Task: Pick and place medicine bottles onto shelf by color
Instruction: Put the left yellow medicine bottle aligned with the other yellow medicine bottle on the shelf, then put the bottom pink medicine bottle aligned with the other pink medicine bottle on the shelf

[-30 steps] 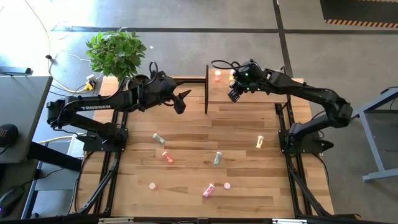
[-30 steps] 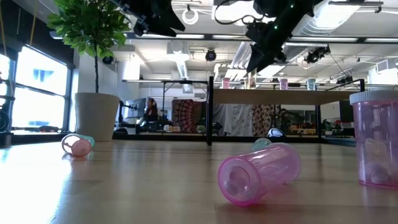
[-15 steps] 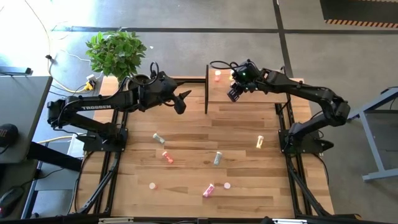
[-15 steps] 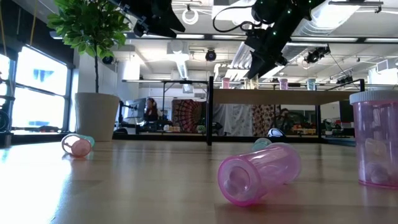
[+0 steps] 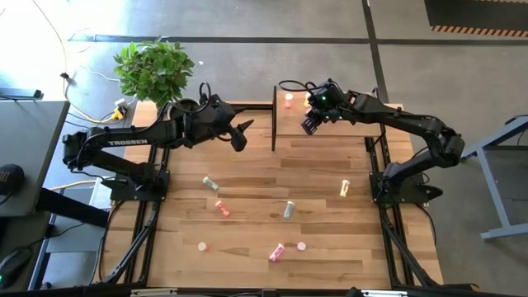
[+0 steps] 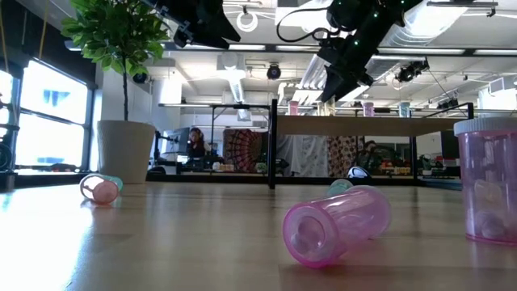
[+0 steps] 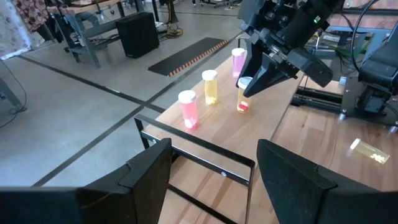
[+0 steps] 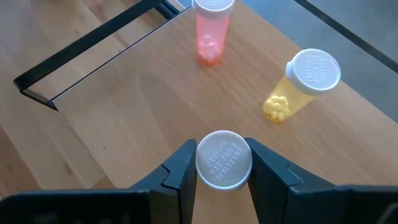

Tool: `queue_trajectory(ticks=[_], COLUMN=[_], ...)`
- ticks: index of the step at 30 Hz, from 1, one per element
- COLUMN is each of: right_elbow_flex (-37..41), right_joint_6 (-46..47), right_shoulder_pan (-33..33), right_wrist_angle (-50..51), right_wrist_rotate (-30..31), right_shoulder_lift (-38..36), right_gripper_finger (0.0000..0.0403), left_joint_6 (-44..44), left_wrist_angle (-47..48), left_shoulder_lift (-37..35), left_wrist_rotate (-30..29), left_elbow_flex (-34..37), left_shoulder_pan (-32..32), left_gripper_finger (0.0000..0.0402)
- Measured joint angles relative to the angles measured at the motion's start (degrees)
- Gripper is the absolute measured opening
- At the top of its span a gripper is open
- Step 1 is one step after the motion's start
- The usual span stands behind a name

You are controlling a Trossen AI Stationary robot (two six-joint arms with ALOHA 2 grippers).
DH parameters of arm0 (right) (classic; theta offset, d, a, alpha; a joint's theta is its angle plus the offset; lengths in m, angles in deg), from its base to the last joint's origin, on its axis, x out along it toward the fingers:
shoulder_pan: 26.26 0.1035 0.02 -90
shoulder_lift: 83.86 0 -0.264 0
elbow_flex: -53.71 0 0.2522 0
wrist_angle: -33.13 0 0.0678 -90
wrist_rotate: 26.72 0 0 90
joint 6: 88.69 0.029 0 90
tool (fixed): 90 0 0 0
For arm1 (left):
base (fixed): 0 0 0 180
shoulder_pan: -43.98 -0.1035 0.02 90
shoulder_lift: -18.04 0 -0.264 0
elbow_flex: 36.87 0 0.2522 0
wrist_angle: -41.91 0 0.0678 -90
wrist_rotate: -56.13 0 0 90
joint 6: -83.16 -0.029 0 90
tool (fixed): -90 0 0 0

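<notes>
My right pincer (image 8: 224, 163) hangs over the shelf (image 5: 330, 132), the raised light-wood platform at the far side of the counter (image 5: 247, 190). It is pinching a medicine bottle with a white cap (image 8: 224, 160), one finger pressed against each side of the cap. In the left wrist view that bottle (image 7: 244, 93) shows orange at its base, right at the shelf surface; I cannot tell whether it touches the wood.

Ahead of this pincer a red-pink bottle (image 8: 210, 31) stands upright on the shelf, close to the thin black upright panel (image 5: 274, 117) that runs along one edge. Off to the side of it, and nearer to my pincer, is a yellow bottle (image 8: 298, 84) with a white cap. The left wrist view also shows a pale pink bottle (image 7: 238, 61) standing on the shelf beyond the pincer.

My left pincer (image 5: 242, 134) hovers above the counter on the other side of the black panel, its fingers (image 7: 143, 171) spread apart and holding nothing.

Well behind both pincers, more bottles lie scattered on the counter: a yellow one (image 5: 345, 188), a pale green one (image 5: 288, 210), an orange-red one (image 5: 221, 208), another pale green one (image 5: 210, 183) and a pink one (image 5: 276, 252) on its side.

A potted plant (image 5: 154, 70) stands at the counter's far corner, beside my left arm.
</notes>
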Motion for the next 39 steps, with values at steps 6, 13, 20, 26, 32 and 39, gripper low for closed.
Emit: queue_trajectory(ticks=[6,13,20,26,32,39], right_elbow_flex=[0.0,0.0,0.0,-0.6,-4.2,-8.5], right_joint_6=[0.2,0.2,0.1,-0.1,-2.1,-1.7], right_shoulder_pan=[0.0,0.0,0.0,-0.1,-0.1,0.2], right_wrist_angle=[0.0,0.0,-0.1,0.6,1.4,4.4], right_wrist_rotate=[0.0,0.4,1.8,1.9,1.9,1.8], right_shoulder_lift=[0.0,0.0,0.0,0.0,0.0,-0.1], right_gripper_finger=[0.0106,0.0126,0.0144,0.0145,0.0145,0.0145], left_joint_6=[0.0,0.0,0.0,0.2,4.5,15.0], left_wrist_angle=[0.0,0.0,0.0,0.4,4.0,11.0], left_shoulder_lift=[0.0,0.0,0.0,-0.1,-0.1,-0.1], left_wrist_rotate=[0.0,0.0,0.0,0.0,0.9,2.2], left_elbow_flex=[0.0,0.0,0.0,0.0,0.0,0.0], left_shoulder_pan=[0.1,0.1,0.1,0.1,0.1,3.1], left_gripper_finger=[0.0227,0.0227,0.0227,0.0227,0.0227,0.0227])
